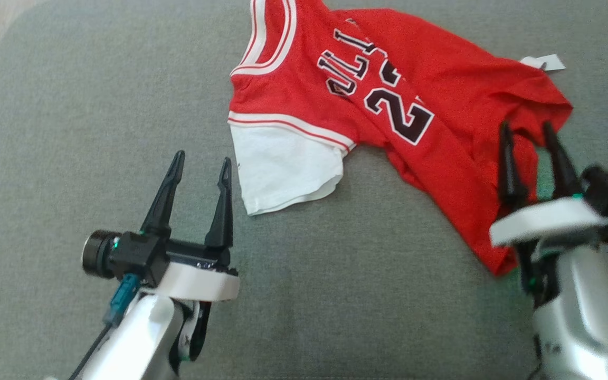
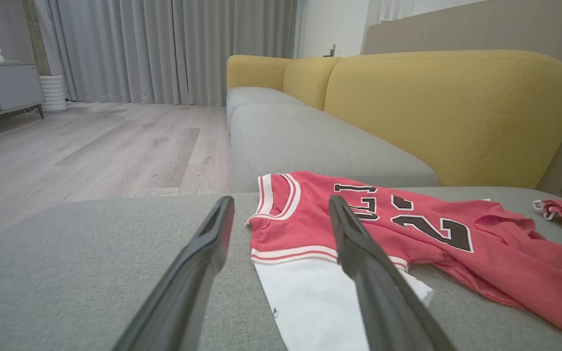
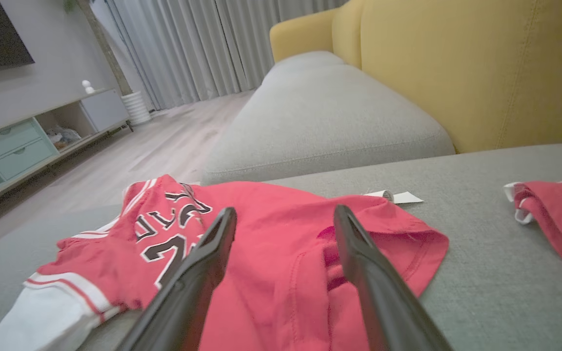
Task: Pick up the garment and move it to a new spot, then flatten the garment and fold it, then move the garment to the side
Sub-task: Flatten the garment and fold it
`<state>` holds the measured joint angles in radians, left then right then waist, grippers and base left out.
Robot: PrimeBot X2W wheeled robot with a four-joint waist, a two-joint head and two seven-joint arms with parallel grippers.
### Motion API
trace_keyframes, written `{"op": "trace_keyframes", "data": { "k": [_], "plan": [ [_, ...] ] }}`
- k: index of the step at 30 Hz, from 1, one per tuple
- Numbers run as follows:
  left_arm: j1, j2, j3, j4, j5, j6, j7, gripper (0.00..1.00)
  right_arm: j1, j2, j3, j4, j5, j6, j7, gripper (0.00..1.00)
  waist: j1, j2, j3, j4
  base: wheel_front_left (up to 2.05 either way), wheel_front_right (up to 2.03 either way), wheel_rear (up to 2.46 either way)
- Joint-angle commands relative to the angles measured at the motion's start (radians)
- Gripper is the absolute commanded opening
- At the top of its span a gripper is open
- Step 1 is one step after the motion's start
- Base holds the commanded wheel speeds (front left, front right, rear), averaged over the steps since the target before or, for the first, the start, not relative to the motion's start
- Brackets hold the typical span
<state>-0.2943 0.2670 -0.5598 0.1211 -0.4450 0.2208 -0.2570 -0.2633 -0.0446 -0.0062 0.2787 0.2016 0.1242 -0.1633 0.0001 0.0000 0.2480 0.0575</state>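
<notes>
Seemingly early: I see red jersey (image 1: pixel 388 105) rumpled, unfolded, near far edge of seat cushion (image 1: pixel 72 132). Left gripper (image 1: pixel 202 157), right gripper (image 1: pixel 525 126) both spread, empty. Flattening, folding, side move left.

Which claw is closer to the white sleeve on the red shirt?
Left. The left claw sits open just beside the white sleeve, not touching it. The right claw is open over the far red end of the shirt, farther away.
</notes>
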Motion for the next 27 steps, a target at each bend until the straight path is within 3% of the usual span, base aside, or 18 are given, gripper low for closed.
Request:
{"op": "trace_keyframes", "data": {
  "k": [1,5,11,24,26,27],
  "plan": [
    [-0.048,0.004,0.049,-0.023,0.013,-0.007,-0.005,1.0,-0.068,-0.006,-0.004,-0.001,-0.009,0.007,0.025,1.0,-0.0001,0.0,0.019,0.013,0.0,0.0,0.0],
    [-0.054,-0.036,0.065,-0.004,0.035,-0.036,-0.005,1.0,-0.206,-0.006,-0.112,0.18,-0.006,0.007,0.13,1.0,-0.0001,0.0,0.045,0.043,0.0,0.0,0.0],
    [-0.058,-0.073,0.09,0.013,0.057,-0.067,-0.005,1.0,-0.368,-0.006,-0.289,0.396,-0.082,0.007,0.181,1.0,-0.0001,0.0,0.073,0.084,0.0,0.0,0.0],
    [-0.052,-0.126,0.148,0.043,0.105,-0.119,-0.005,1.0,-0.58,-0.006,-0.478,0.66,-0.115,0.007,0.079,1.0,-0.0001,0.0,0.097,0.1,0.0,0.0,0.0],
    [-0.051,-0.133,0.154,0.047,0.112,-0.124,-0.005,1.0,-0.596,-0.006,-0.505,0.682,-0.128,0.007,0.055,0.0,-0.0001,0.0,0.096,0.097,0.0,0.0,0.0],
    [-0.05,-0.136,0.157,0.049,0.115,-0.128,-0.005,1.0,-0.603,-0.006,-0.518,0.692,-0.136,0.007,0.045,0.0,-0.0001,0.0,0.096,0.095,0.0,0.0,0.0]
  ]
}}
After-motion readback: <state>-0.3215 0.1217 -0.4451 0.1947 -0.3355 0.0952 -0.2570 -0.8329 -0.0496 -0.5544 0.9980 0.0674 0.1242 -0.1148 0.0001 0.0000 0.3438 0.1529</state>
